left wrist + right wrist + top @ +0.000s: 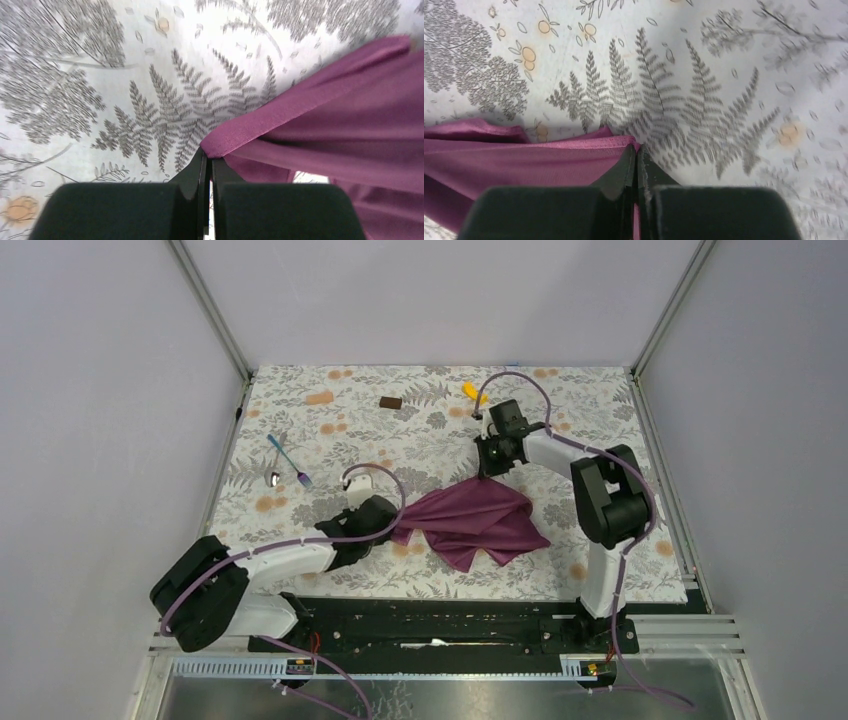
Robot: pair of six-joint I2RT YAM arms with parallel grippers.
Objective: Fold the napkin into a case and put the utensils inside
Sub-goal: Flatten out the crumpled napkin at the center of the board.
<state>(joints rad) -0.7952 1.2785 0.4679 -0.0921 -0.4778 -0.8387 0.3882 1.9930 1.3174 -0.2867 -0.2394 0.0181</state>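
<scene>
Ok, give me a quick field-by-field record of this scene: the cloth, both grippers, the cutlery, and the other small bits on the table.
napkin: purple, rumpled, spanning between the two grippers, not yet a case
left gripper: shut on the napkin's left hemmed edge
right gripper: shut on the napkin's far edge
fork: lying at the table's left, apart from the napkin
spoon: right beside the fork
brown block: far side, near centre
yellow piece: far side, right of the block
table cover: grey-and-orange floral
</scene>
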